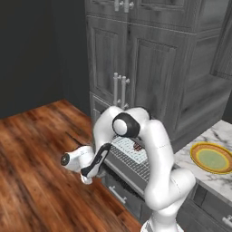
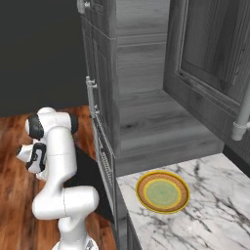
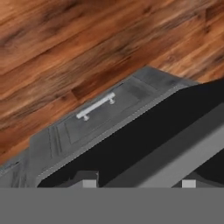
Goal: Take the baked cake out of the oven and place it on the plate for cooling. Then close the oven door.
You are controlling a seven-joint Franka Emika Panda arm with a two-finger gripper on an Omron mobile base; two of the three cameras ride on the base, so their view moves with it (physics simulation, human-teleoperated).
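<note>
The oven (image 1: 131,158) stands open, its oven door (image 3: 144,144) only partly lowered, still tilted up; the marble surface (image 2: 215,215) carries the plate (image 2: 162,192), still bare; the baked cake (image 1: 137,146) sits on the wire rack inside, so lifting out, placing and closing all remain, I judge; the fingers (image 3: 135,183) hover apart over the door, holding nothing.

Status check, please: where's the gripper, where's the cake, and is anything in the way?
Gripper low over the open oven door, holding nothing. Cake on the oven rack. Plate bare on the counter. Nothing blocking.
</note>
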